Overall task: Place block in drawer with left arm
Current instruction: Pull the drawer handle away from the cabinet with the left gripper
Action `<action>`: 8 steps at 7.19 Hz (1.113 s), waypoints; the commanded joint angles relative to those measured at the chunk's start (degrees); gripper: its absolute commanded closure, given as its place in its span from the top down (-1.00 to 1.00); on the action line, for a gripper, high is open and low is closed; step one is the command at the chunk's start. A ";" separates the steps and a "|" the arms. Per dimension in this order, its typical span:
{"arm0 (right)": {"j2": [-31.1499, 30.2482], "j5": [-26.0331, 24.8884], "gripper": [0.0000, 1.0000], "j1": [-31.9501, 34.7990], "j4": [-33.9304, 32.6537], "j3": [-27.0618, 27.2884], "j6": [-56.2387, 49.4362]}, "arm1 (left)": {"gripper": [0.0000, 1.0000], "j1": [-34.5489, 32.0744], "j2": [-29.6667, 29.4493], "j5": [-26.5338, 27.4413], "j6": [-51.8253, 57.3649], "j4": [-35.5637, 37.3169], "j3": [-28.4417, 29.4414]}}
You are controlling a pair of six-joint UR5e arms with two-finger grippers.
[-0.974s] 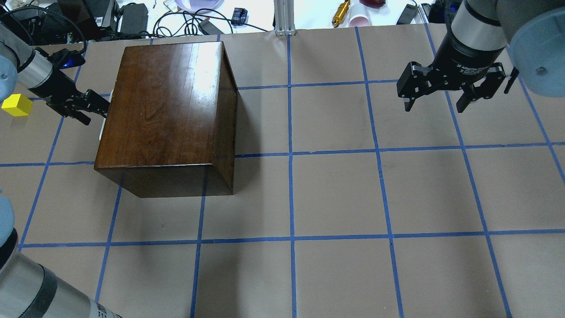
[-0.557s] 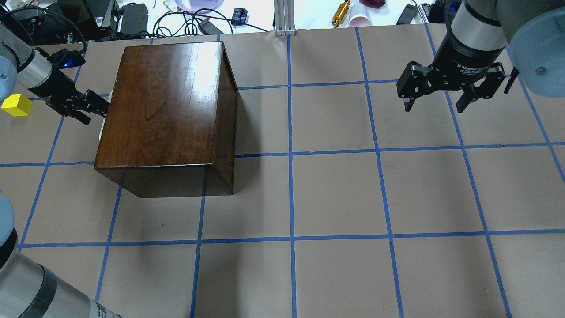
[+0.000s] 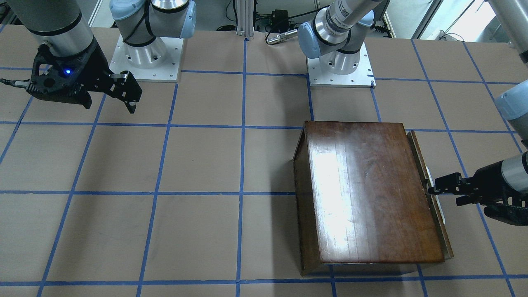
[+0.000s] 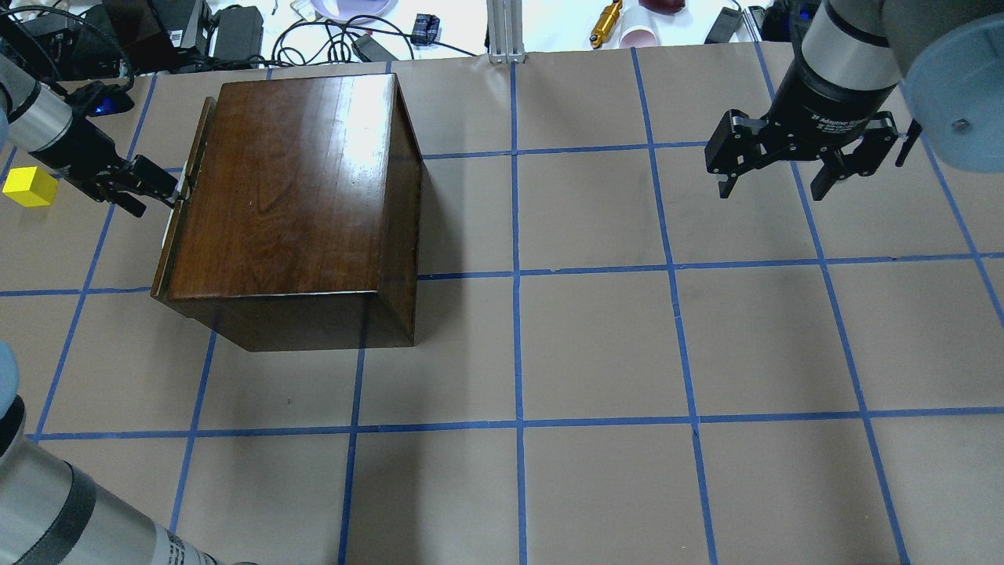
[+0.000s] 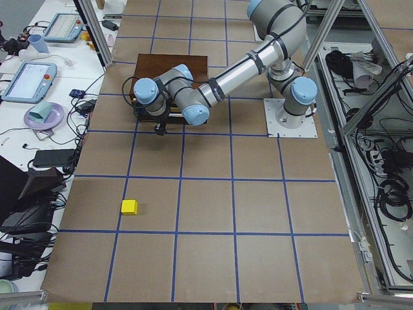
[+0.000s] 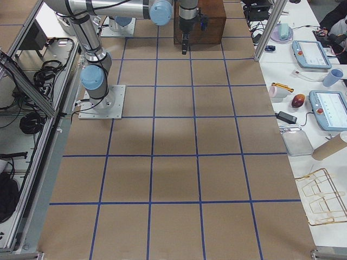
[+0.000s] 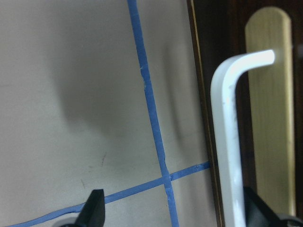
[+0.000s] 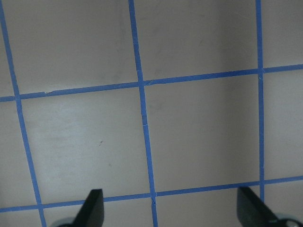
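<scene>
The yellow block [image 4: 30, 187] lies on the table at the far left, also in the exterior left view [image 5: 129, 206]. The drawer's dark front panel [image 4: 166, 259] stands slightly out from the glossy wooden box [image 4: 298, 188]. My left gripper [image 4: 157, 200] is open at the drawer's white handle [image 7: 227, 142], which lies between the fingers beside the right-hand one [image 7: 258, 210]. From the front, the gripper [image 3: 443, 196] touches the panel [image 3: 443, 235]. My right gripper [image 4: 773, 192] is open and empty, high over the table's far right.
Cables, a metal post [image 4: 506, 31] and a gold cylinder [image 4: 605, 22] lie beyond the table's far edge. Blue tape lines grid the brown table. The box [image 3: 371, 194] sits on the robot's left half.
My left gripper has moved left, away from the box, and the drawer front has come out with it. The block and right arm have not moved.
</scene>
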 commanded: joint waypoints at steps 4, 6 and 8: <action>0.00 0.00 1.00 0.00 0.00 0.08 0.00 | 1.00 1.06 -1.43 0.29 0.88 -0.41 2.01; 0.00 0.00 1.00 0.00 0.00 -0.01 0.00 | 1.00 1.15 -1.96 0.99 1.67 -0.32 2.45; 0.00 0.00 1.00 -0.09 0.00 -0.01 0.00 | 1.00 1.24 -1.96 1.26 1.67 -0.15 2.80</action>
